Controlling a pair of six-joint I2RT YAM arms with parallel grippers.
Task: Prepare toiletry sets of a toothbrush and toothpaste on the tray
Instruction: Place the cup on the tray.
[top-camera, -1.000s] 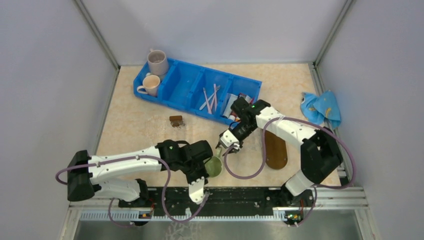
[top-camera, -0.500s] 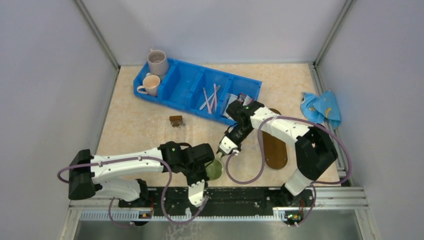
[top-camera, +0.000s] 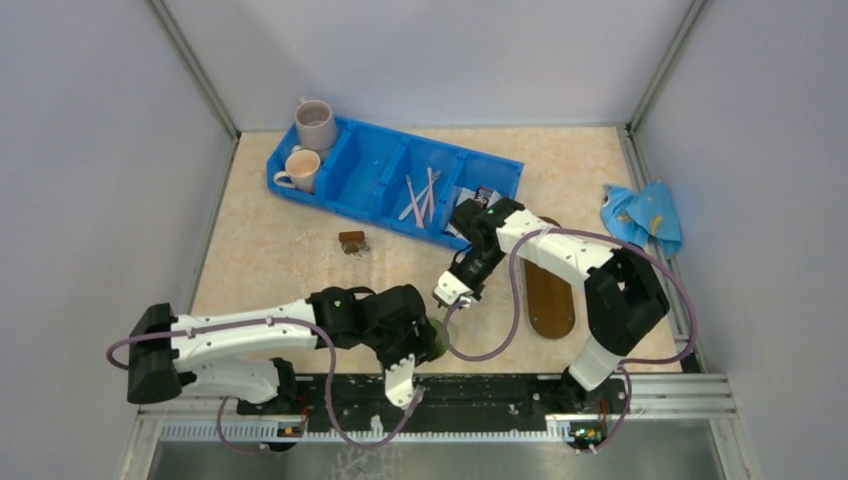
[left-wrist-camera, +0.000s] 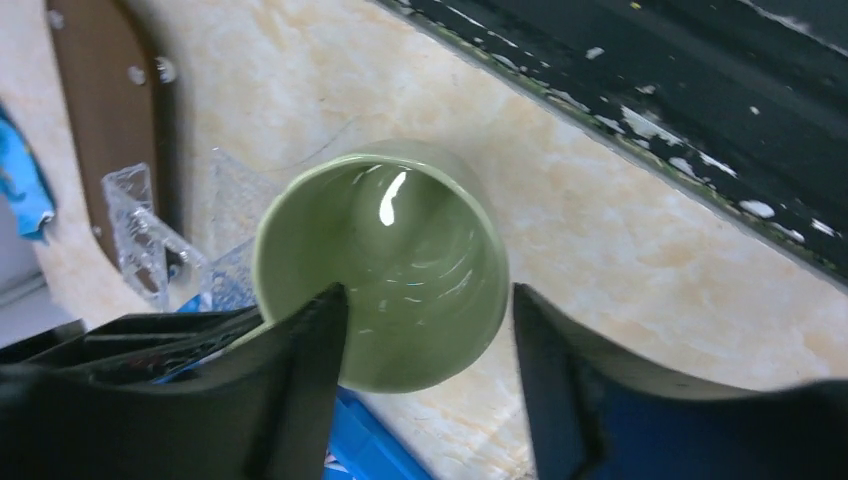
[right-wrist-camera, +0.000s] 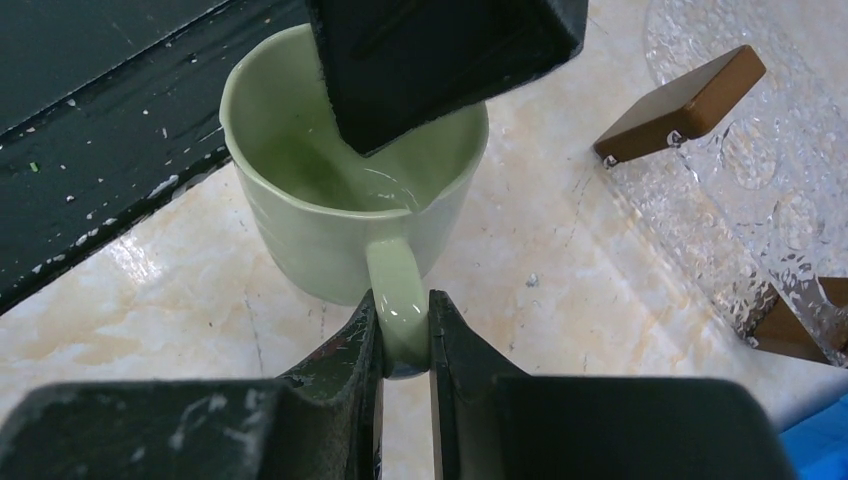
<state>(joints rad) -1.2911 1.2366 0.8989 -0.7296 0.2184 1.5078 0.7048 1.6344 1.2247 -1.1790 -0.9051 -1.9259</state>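
A pale green mug (right-wrist-camera: 330, 215) is held above the table near the front rail. My right gripper (right-wrist-camera: 405, 345) is shut on its handle (right-wrist-camera: 398, 290). My left gripper (left-wrist-camera: 428, 295) is open over the mug (left-wrist-camera: 380, 265), one finger inside the rim and the other outside, and hides most of it in the top view. The tray (top-camera: 551, 300), a dark brown oval board, lies bare beside the right arm. Pale toothbrushes (top-camera: 420, 197) lie in the blue bin (top-camera: 370, 175). Toothpaste tubes (top-camera: 483, 192) are mostly hidden behind the right arm.
Two mugs (top-camera: 316, 123) (top-camera: 303, 167) stand in the bin's left end. A small brown block (top-camera: 352, 241) lies on the table, with clear bubbled plastic (right-wrist-camera: 760, 150) close by. A blue cloth (top-camera: 643, 215) sits at the right wall. The black front rail (left-wrist-camera: 700, 90) runs just in front of the green mug.
My left gripper has opened off the green mug's wall. My right gripper has slid onto the handle and closed on it.
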